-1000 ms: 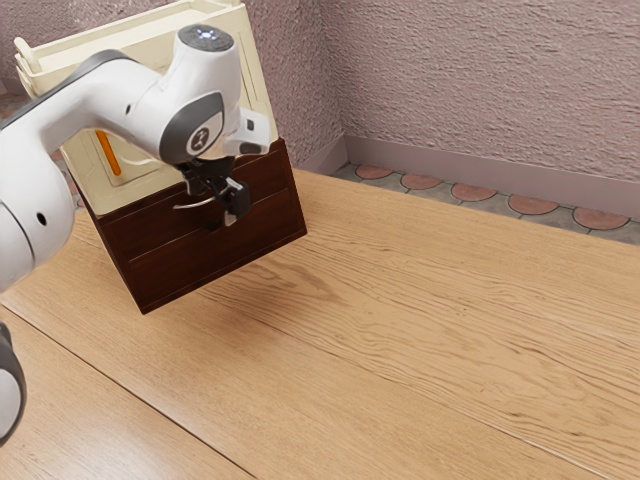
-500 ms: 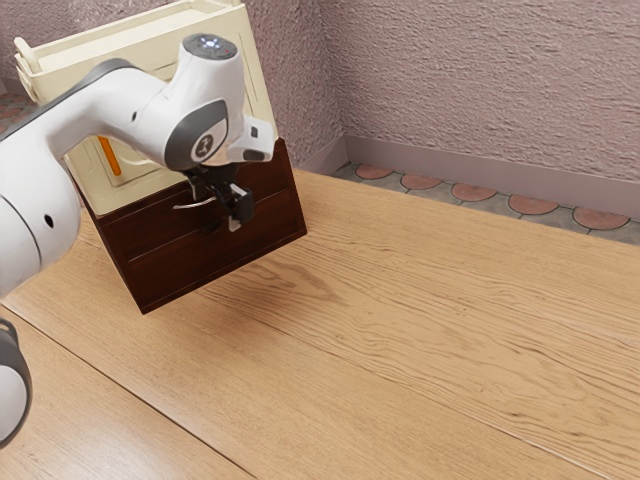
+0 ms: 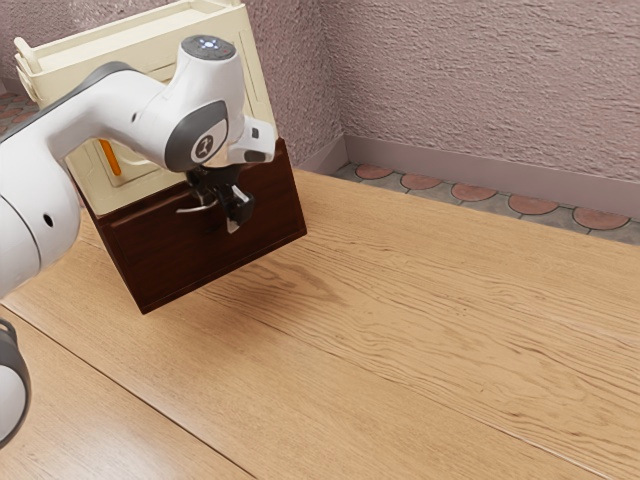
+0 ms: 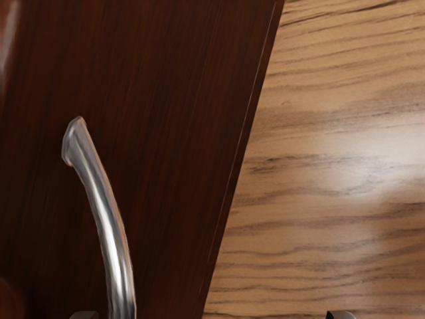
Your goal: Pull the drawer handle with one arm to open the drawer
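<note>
At the dark brown drawer front [image 3: 200, 262] of the tilted cabinet, my gripper [image 3: 224, 216] hangs close to a curved metal handle [image 3: 193, 210], which it partly covers. Seen from the wrist, the two fingertips of my gripper [image 4: 213, 315] stand wide apart at the lower edge. The silver handle [image 4: 114, 239] curves down across the dark wood front [image 4: 172, 133] and runs off the lower edge, nearer one fingertip than the other. Contact between handle and fingers cannot be made out.
The cabinet's cream upper part [image 3: 262, 112] rises behind my hand, with an orange strip [image 3: 110, 157] on it. The wooden table [image 3: 430, 310] stretches toward the exterior view's right. A rough wall [image 3: 480, 80] stands beyond.
My hand has shifted slightly toward the exterior view's right and down since the first picture, then barely moved. The line across the middle of the dark front has faded from sight.
</note>
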Available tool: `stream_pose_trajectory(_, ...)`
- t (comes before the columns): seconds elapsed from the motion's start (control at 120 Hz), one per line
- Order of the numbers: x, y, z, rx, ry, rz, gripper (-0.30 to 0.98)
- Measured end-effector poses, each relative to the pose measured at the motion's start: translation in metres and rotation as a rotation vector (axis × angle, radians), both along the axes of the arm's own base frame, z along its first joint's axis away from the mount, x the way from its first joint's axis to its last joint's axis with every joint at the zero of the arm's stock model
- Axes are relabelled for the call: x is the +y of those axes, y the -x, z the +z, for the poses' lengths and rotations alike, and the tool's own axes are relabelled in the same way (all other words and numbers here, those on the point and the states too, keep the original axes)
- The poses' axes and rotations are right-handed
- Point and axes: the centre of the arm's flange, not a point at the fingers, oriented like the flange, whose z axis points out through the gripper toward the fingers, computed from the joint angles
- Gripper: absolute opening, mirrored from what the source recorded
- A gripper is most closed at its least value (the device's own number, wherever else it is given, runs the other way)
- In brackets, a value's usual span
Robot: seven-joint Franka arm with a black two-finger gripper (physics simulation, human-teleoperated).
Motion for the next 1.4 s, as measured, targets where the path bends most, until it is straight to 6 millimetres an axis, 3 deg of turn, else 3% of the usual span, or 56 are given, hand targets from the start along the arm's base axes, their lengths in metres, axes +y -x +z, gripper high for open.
stream_pose_trajectory(0.842,-0.028,0.015,-0.007,0.007,0.028,0.008,0.39)
stream_pose_trajectory(1.4,-0.063,0.023,-0.005,-0.005,0.026,-0.010,0.37)
